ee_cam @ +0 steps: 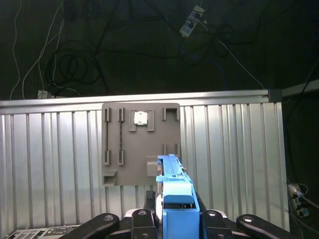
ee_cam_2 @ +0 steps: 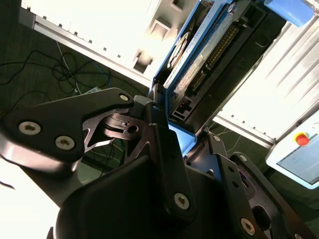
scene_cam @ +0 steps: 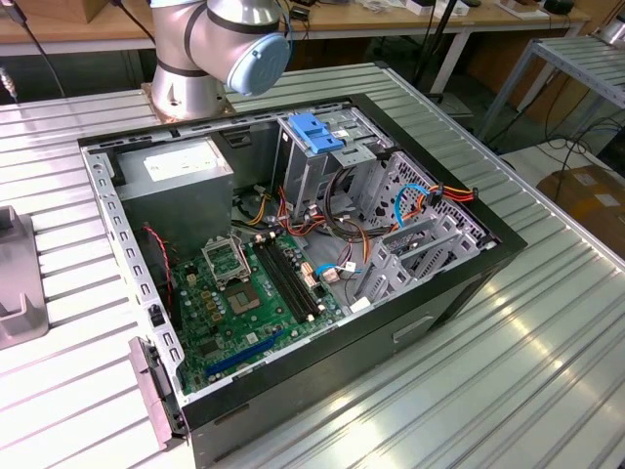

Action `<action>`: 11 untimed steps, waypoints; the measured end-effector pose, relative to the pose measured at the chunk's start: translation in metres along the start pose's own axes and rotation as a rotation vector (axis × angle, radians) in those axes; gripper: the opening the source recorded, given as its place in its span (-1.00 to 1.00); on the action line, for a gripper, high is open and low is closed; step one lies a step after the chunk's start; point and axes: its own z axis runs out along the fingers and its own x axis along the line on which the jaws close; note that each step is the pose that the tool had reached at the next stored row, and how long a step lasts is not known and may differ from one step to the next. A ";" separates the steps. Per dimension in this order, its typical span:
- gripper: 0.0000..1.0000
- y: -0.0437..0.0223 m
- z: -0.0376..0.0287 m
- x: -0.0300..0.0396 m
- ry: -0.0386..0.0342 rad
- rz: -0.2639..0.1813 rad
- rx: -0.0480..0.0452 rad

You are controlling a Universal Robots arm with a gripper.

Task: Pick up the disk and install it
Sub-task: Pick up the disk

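2 jaws clamp the disk [ee_cam: 174,191] [ee_cam_2: 197,67] (blue rails showing) in both wrist views

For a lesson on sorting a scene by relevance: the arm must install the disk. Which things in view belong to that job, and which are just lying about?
Belongs to the job:
disk
gripper, clamped on the disk
open computer case
drive cage

Just lying about:
grey slotted plate
floor cables
power strip
cardboard box
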 end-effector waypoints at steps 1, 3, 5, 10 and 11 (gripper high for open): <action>-0.26 -0.0003 0.0000 0.0000 0.0000 0.000 0.0000; -0.26 -0.0010 -0.0001 0.0001 0.0000 0.000 -0.0001; -0.26 -0.0021 -0.0001 0.0002 0.0000 0.000 -0.0001; -0.26 -0.0041 -0.0002 0.0003 0.0000 0.000 -0.0001; -0.26 -0.0045 -0.0002 0.0003 0.0000 0.000 0.0000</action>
